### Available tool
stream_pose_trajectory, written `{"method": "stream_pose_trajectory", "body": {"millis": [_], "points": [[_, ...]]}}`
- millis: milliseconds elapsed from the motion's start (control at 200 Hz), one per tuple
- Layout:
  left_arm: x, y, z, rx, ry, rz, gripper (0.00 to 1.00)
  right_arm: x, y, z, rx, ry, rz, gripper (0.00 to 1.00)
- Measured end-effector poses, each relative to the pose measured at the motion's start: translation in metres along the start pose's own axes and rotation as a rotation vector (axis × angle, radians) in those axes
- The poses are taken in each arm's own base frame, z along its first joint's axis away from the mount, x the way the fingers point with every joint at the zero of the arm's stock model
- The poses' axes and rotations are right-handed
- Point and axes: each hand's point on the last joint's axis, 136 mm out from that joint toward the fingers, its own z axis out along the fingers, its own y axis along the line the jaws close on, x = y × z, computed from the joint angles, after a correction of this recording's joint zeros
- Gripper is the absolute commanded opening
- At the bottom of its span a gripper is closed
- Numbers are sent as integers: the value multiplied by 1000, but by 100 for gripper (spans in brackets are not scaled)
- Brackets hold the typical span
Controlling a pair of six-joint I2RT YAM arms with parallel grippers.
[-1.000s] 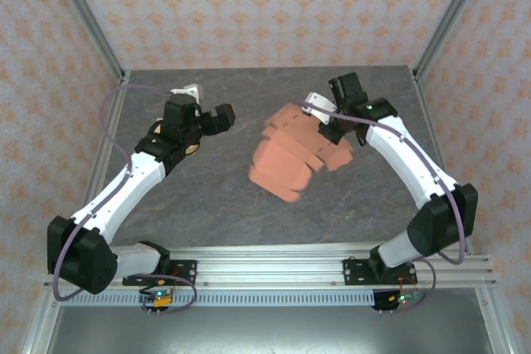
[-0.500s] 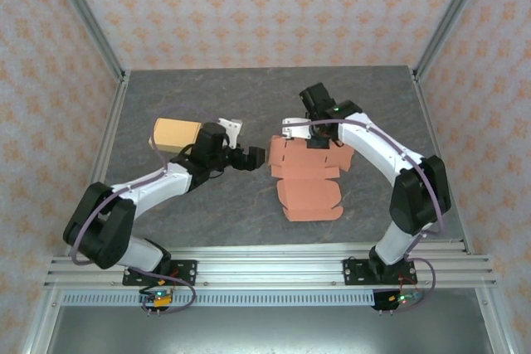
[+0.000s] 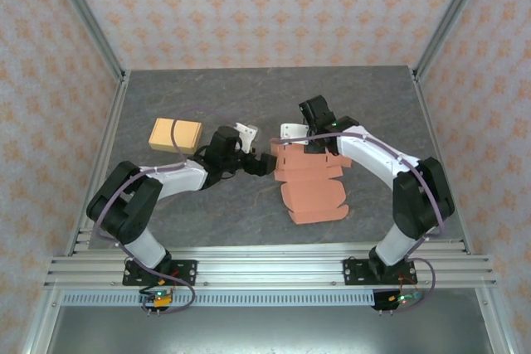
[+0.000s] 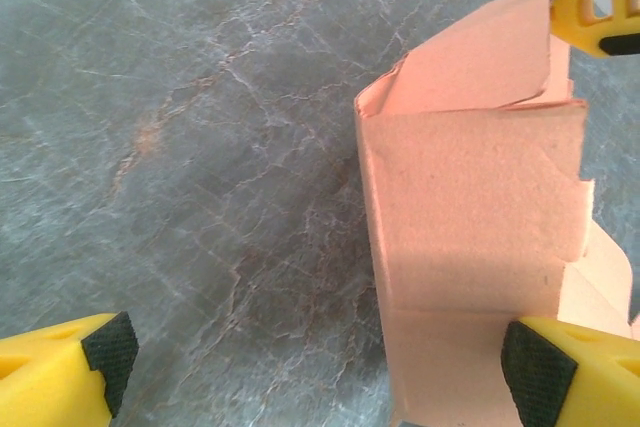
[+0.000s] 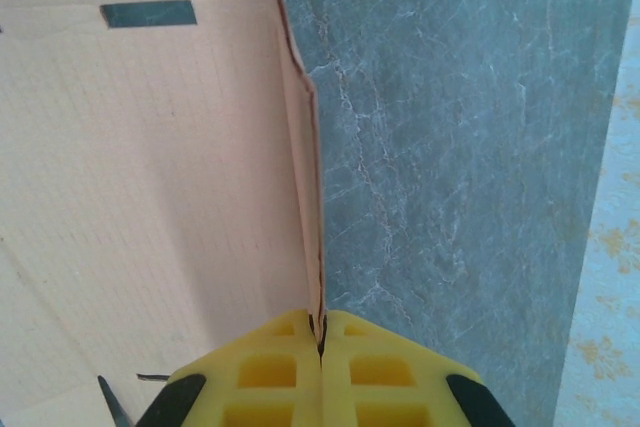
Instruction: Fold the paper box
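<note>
1. Box (image 3: 309,181) lies just right of the left gripper (image 3: 264,162), long axis running near-to-far;
2. Left gripper gapes wide, the box's raised left wall between its jaws;
3. Right gripper (image 5: 320,327) pinches a box flap, beyond the left gripper.

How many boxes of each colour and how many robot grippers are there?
Pink paper box: 1
Tan box: 1
Grippers: 2, the left gripper and the right gripper
Total: 4
</note>
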Motion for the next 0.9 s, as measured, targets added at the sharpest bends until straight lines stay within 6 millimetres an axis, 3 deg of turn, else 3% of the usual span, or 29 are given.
{"method": "stream_pose_trajectory", "body": {"millis": [380, 516, 661, 801, 896], "points": [[-13, -13, -8, 63, -61, -93, 100, -3, -14, 5, 88, -7, 56, 0], [-17, -9, -8, 39, -82, -94, 97, -5, -15, 4, 91, -20, 67, 0], [-20, 10, 3, -37, -82, -114, 65, -7, -11, 3, 91, -33, 69, 0], [-16, 36, 15, -90, -66, -144, 45, -7, -7, 0, 93, -54, 88, 0], [-15, 38, 14, -78, -64, -141, 23, -10, -6, -4, 101, -77, 108, 0]]}}
